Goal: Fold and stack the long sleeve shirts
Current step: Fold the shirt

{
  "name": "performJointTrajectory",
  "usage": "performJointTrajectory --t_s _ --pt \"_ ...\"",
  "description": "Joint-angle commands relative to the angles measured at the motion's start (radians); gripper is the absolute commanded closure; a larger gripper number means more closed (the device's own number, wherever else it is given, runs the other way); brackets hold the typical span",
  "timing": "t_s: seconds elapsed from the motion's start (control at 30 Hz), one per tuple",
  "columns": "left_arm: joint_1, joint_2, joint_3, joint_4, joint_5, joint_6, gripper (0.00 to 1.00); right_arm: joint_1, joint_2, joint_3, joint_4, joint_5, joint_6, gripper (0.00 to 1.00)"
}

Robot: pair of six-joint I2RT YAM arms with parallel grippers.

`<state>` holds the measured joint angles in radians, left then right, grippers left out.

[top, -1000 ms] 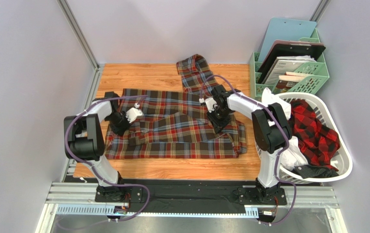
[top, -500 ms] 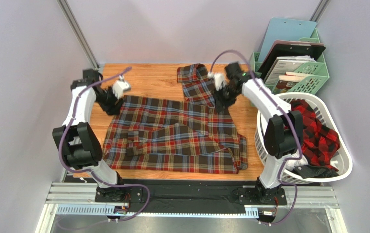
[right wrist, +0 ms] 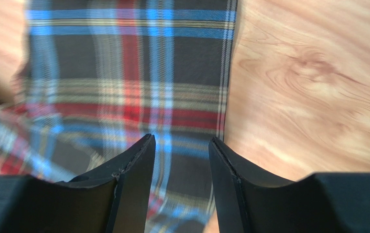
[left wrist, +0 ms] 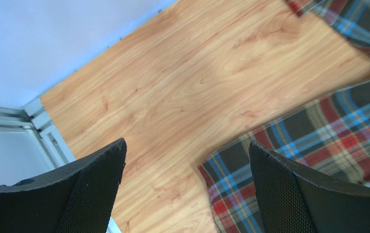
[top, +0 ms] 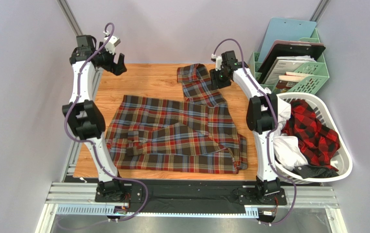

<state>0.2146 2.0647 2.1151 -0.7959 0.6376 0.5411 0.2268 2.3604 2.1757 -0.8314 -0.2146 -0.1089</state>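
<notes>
The dark brown-olive plaid shirt (top: 172, 131) lies spread on the wooden table (top: 148, 80), one sleeve (top: 196, 80) running toward the far edge. My left gripper (top: 117, 58) hangs open over the far left corner. In its wrist view the left gripper (left wrist: 187, 145) has bare wood and a shirt corner (left wrist: 318, 141) below it. My right gripper (top: 219, 77) hovers by the far sleeve. From the right wrist, the right gripper (right wrist: 182, 140) is open and empty over the sleeve's edge (right wrist: 123, 73). A red-and-black shirt (top: 313, 128) sits in the basket.
A white laundry basket (top: 340, 145) stands at the right, also holding white cloth (top: 289, 148). A green file organizer (top: 294, 63) with folders sits at the back right. Grey walls close in the table on three sides.
Both grippers slid the shirt a little toward the near side, its folds still lying in the middle. They then opened, let go and rose toward the far corners.
</notes>
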Motion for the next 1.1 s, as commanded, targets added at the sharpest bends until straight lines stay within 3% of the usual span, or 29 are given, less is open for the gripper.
performJointTrajectory --t_s 0.0,0.17,0.33,0.43,0.67,0.73,0.97,1.07 --pt "0.008 0.091 0.091 -0.172 -0.033 0.031 0.01 -0.001 0.062 0.099 0.069 0.050 0.038 0.51" --pt "-0.027 0.092 -0.007 -0.126 -0.175 0.146 0.01 -0.007 0.100 0.082 0.090 0.081 0.020 0.51" --pt "-0.037 0.162 -0.007 -0.143 -0.200 0.258 0.02 -0.004 0.141 0.097 0.069 0.069 0.023 0.52" --pt "-0.046 0.224 0.026 -0.183 -0.216 0.342 0.09 -0.004 0.143 0.102 0.066 0.063 0.020 0.51" --pt "-0.057 0.279 0.046 -0.218 -0.228 0.388 0.15 -0.006 0.174 0.137 0.006 0.063 0.008 0.50" --pt "-0.057 0.275 0.040 -0.210 -0.225 0.390 0.15 -0.006 0.180 0.144 -0.006 0.047 0.003 0.54" --pt "-0.060 0.288 0.042 -0.224 -0.211 0.422 0.16 -0.006 0.195 0.159 -0.041 0.017 -0.008 0.90" --pt "-0.057 0.285 0.042 -0.233 -0.197 0.439 0.19 -0.004 0.191 0.159 -0.040 0.011 -0.012 1.00"
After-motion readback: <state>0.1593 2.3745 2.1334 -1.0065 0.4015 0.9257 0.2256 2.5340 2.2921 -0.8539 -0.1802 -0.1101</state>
